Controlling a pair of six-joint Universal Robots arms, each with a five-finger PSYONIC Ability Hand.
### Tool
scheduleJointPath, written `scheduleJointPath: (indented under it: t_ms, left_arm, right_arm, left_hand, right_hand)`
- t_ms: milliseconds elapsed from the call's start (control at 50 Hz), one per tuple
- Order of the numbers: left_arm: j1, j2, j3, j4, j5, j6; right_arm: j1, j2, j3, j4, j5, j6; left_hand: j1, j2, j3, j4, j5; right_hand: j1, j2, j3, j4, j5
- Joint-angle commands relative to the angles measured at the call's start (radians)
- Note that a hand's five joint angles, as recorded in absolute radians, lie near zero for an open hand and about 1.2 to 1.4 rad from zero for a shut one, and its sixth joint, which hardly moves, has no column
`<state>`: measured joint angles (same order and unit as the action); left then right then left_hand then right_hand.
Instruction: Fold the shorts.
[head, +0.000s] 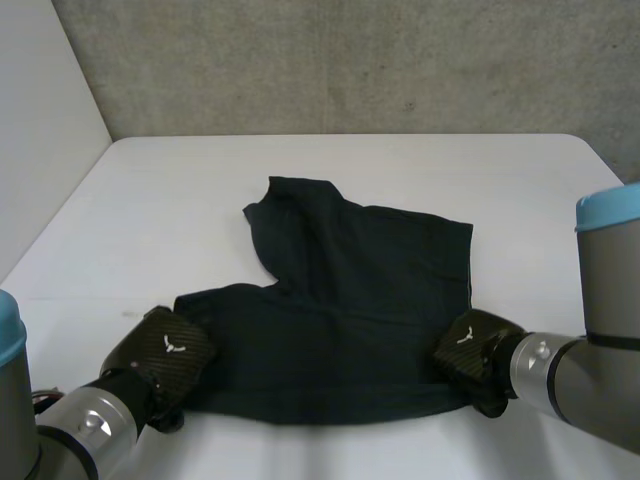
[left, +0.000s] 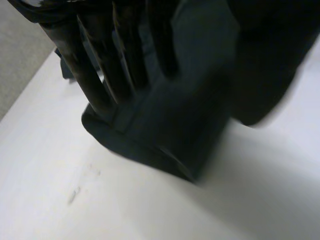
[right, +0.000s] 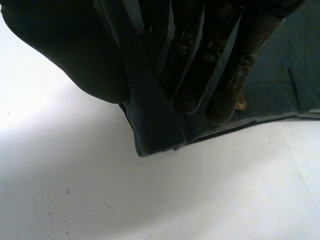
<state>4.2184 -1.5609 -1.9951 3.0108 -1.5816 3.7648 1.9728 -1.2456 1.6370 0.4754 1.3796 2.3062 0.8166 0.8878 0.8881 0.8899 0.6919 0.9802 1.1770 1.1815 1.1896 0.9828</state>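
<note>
Shorts (head: 340, 310), dark ones, are lying spread on the middle of the white table (head: 180, 190), reaching toward its near edge. Your left hand (head: 160, 352) is holding the shorts' corner that points to the table's near left corner, its fingers (left: 95, 85) pressing the cloth against the thumb. Your right hand (head: 470, 350) is pinching in the same way the corner toward the table's near right corner, fingers (right: 230, 85) lying over the hem.
</note>
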Motion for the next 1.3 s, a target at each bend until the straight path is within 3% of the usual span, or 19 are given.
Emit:
scheduleJointPath:
  t_ms: [20,120,220,300,420,600,820,860,920,980,1060,1300]
  left_arm:
    - [0.005,-0.008,0.113,0.088,0.005,-0.016]
    - [0.026,-0.059,0.200,0.206,0.073,-0.017]
    - [0.081,-0.227,0.329,0.325,0.239,-0.022]
    - [0.089,-0.403,0.477,0.332,0.325,-0.023]
    - [0.091,-0.634,0.728,0.292,0.342,-0.019]
    - [0.092,-0.967,1.151,0.120,0.347,0.001]
    - [0.089,-1.125,1.336,0.066,0.367,0.055]
    - [0.086,-1.131,1.340,0.066,0.380,0.061]
    - [0.084,-1.128,1.346,0.073,0.358,0.061]
    - [0.084,-1.122,1.345,0.074,0.301,0.059]
    - [0.080,-1.105,1.308,0.065,0.139,0.061]
    - [0.109,-0.958,1.038,0.068,-0.003,0.055]
  right_arm:
    - [0.000,0.006,0.067,-0.095,-0.002,0.002]
    - [-0.002,0.011,0.098,-0.123,-0.007,0.002]
    - [-0.003,0.014,0.118,-0.156,-0.011,0.002]
    - [-0.011,0.014,0.136,-0.193,-0.013,0.004]
    - [-0.011,0.014,0.152,-0.231,-0.013,0.007]
    - [-0.011,0.026,0.155,-0.268,-0.011,0.009]
    - [-0.012,0.057,0.162,-0.296,-0.010,0.009]
    - [-0.015,0.060,0.162,-0.296,-0.010,0.009]
    - [-0.023,0.061,0.161,-0.301,-0.010,0.009]
    - [-0.026,0.063,0.161,-0.302,-0.010,0.009]
    - [-0.031,0.061,0.161,-0.302,-0.010,0.009]
    - [-0.029,0.063,0.162,-0.302,-0.010,0.007]
  left_hand:
    - [-0.515,-0.586,-0.586,-0.588,-0.565]
    - [-0.477,-0.548,-0.548,-0.550,-0.527]
    - [-0.389,-0.460,-0.460,-0.462,-0.439]
    - [-0.301,-0.372,-0.372,-0.374,-0.351]
    - [-0.236,-0.307,-0.308,-0.309,-0.286]
    - [-0.183,-0.254,-0.255,-0.257,-0.233]
    - [-0.189,-0.260,-0.261,-0.262,-0.239]
    - [-0.026,-0.097,-0.097,-0.099,-0.076]
    - [0.577,0.506,0.506,0.504,0.527]
    - [0.580,0.508,0.508,0.506,0.530]
    - [0.580,0.508,0.508,0.506,0.530]
    - [0.580,0.508,0.508,0.506,0.530]
  right_hand:
    - [0.416,0.219,0.215,0.207,0.239]
    - [0.416,0.219,0.215,0.207,0.239]
    - [0.416,0.219,0.215,0.207,0.239]
    - [0.416,0.219,0.215,0.207,0.239]
    - [0.416,0.219,0.215,0.207,0.239]
    - [0.416,0.219,0.215,0.207,0.239]
    - [0.416,0.219,0.215,0.207,0.239]
    - [0.416,0.219,0.215,0.207,0.239]
    - [0.416,0.219,0.215,0.207,0.239]
    - [0.416,0.219,0.215,0.207,0.239]
    - [0.416,0.219,0.215,0.207,0.239]
    - [0.416,0.219,0.215,0.207,0.239]
